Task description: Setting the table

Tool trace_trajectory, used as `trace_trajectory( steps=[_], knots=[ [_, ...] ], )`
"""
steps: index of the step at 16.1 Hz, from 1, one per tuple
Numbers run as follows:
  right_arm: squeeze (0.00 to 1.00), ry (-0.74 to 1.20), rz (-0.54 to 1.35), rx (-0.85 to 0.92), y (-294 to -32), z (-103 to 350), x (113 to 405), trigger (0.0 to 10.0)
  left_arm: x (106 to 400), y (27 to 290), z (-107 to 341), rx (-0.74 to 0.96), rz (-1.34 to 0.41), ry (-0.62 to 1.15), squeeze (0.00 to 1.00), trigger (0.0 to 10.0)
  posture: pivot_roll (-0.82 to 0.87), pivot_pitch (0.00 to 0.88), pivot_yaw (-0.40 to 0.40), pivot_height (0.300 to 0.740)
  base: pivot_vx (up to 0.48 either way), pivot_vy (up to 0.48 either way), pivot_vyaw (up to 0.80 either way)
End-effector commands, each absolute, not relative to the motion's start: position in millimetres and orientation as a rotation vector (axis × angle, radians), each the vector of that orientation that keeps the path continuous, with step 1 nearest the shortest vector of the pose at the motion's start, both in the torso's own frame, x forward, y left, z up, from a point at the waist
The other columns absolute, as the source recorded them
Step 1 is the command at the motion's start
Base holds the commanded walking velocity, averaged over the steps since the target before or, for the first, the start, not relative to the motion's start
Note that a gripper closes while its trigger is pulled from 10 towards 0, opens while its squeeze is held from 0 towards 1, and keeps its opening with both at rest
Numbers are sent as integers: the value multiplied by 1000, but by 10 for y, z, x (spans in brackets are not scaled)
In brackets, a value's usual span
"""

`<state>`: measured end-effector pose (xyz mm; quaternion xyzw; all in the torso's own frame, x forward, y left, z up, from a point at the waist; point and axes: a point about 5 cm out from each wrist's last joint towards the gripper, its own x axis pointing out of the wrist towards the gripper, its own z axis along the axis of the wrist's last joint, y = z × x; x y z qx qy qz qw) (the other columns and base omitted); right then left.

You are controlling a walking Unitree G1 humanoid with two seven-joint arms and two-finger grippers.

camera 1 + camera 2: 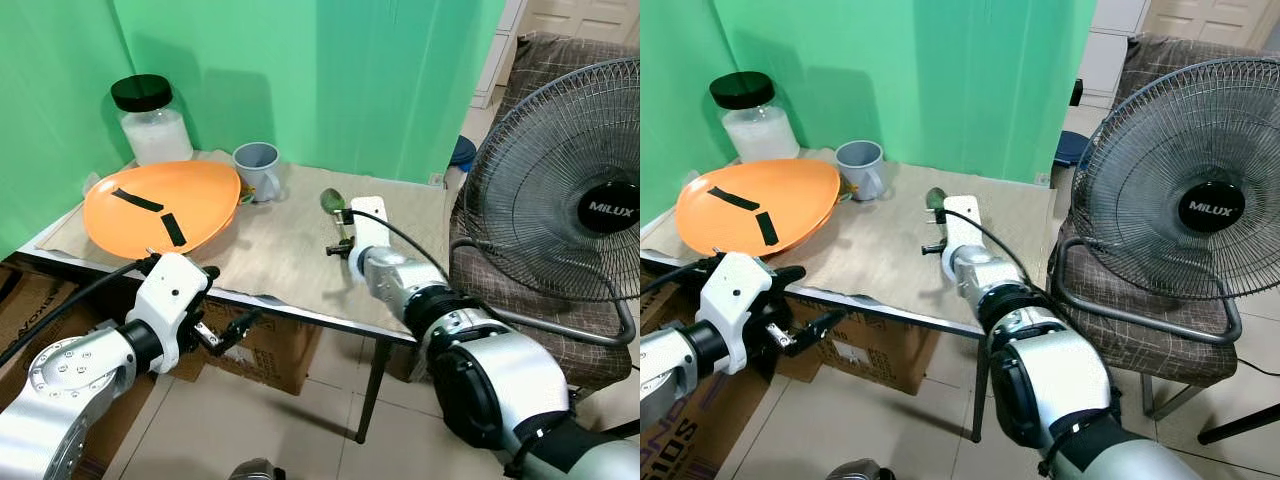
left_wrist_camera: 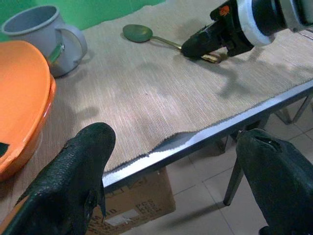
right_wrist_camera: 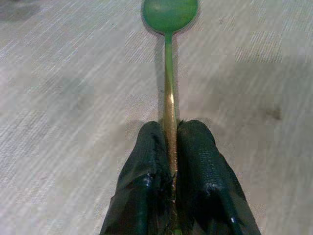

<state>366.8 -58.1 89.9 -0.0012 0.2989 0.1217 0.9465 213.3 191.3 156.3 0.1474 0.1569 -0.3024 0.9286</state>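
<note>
Your right gripper (image 3: 171, 147) pinches the green spoon (image 3: 169, 29) by its handle at the frame's centre on the table (image 1: 270, 250), bowl pointing away toward the green backdrop (image 1: 300, 70), long axis running front-to-back.

Two black fingers (image 2: 73, 181) of the left gripper (image 2: 181, 181) spread wide before the table's near edge (image 2: 195, 139). On the mat (image 2: 146, 98), the right gripper (image 2: 208, 41) pinches a green spoon (image 2: 139, 33) (by its handle); a grey mug (image 2: 41, 34) touches an orange plate (image 2: 19, 98).
</note>
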Motion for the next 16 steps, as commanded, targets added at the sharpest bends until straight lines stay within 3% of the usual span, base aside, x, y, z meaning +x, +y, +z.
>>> trace_trajectory(
  steps=[1, 6, 8, 10, 11, 16],
  knots=[
    [0, 611, 256, 3, -659, 945, 3706, 0, 2143, 1912, 1618, 330, -618, 300, 0, 10000, 158, 0, 1, 740, 0, 0, 0],
    [0, 647, 316, 45, -942, 971, 3706, 0, 2128, 1926, 1637, 334, -611, 293, 0, 10000, 160, 0, -7, 740, 0, 0, 0],
    [0, 718, 361, -27, -993, 777, 3551, 10000, 2117, 1929, 1631, 333, -610, 297, 0, 10000, 153, 0, -2, 740, 0, 0, 0],
    [0, 750, 374, -49, -995, 668, 3482, 10000, 2117, 1927, 1625, 334, -614, 300, 0, 10000, 154, 0, -3, 740, 0, 0, 0],
    [1000, 748, 372, -49, -997, 668, 3467, 10000, 2119, 1922, 1625, 335, -615, 300, 0, 10000, 154, 0, -6, 740, 0, 0, 0],
    [1000, 583, 408, -47, -943, 1088, 3642, 10000, 2113, 1916, 1624, 332, -610, 295, 0, 10000, 162, 0, -18, 740, 0, 0, 0]
  ],
)
